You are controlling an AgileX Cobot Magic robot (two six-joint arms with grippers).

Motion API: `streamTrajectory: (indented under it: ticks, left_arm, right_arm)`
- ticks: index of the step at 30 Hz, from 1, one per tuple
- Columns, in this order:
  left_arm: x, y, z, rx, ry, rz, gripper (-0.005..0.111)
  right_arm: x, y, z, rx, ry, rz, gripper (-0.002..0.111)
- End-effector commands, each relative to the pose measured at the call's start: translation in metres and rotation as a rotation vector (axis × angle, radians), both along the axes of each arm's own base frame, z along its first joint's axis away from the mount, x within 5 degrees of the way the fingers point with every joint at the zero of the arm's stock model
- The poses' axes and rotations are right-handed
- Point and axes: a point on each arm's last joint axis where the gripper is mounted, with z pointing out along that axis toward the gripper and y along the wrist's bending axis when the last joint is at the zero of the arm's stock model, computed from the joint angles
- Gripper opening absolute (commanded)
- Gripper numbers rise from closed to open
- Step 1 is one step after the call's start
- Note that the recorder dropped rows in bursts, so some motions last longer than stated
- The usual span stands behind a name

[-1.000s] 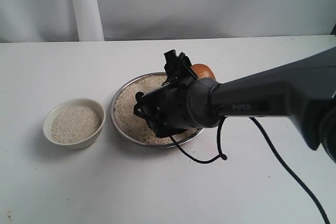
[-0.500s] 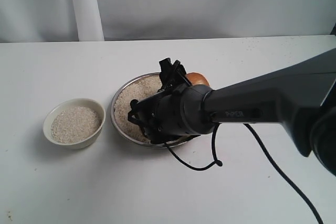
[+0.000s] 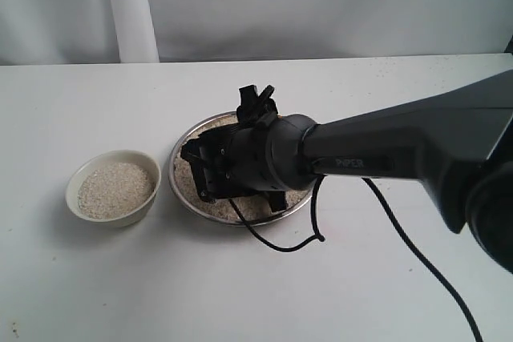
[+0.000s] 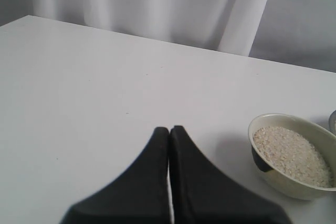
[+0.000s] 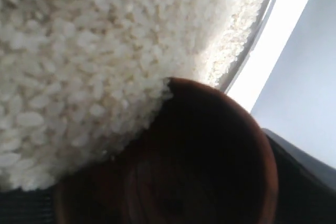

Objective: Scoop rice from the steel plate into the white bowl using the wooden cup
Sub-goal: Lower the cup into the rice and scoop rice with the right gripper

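The steel plate (image 3: 177, 162) sits mid-table, filled with rice (image 3: 255, 207). My right gripper (image 3: 260, 110) is low over it, and the arm hides the wooden cup in the exterior view. In the right wrist view the wooden cup (image 5: 210, 156) is held on its side with its dark mouth facing the camera. Its rim digs into the rice (image 5: 79, 51), close to the plate's rim (image 5: 262, 24). The white bowl (image 3: 112, 215) stands left of the plate, holding rice (image 3: 115, 188). My left gripper (image 4: 169, 129) hangs shut and empty over bare table, beside the white bowl (image 4: 294, 187).
A black cable (image 3: 276, 244) loops from the right arm onto the table in front of the plate. A white curtain with a hanging fold (image 3: 132, 10) backs the far edge of the white table.
The right wrist has rolled and shifted left over the plate. The cup, earlier showing at the gripper's far side, is now hidden behind the arm in the exterior view.
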Motion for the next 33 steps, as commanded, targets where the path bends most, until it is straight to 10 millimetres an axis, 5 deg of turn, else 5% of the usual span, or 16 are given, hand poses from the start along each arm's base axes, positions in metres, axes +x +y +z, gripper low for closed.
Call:
streamTrajectory:
  ticks: [1,20,33]
  left_arm:
    - [0.001,0.000,0.000,-0.007,0.001,-0.002,0.000]
    - [0.001,0.000,0.000,-0.007,0.001,-0.002,0.000]
    - [0.001,0.000,0.000,-0.007,0.001,-0.002,0.000]
  right_arm:
    - [-0.004,0.002,-0.002,0.028,0.046,-0.019,0.000]
    - [-0.010,0.007,-0.010,0.124,0.143,-0.040,0.000]
    - [-0.004,0.019,0.004,0.305,0.228,-0.168,0.000]
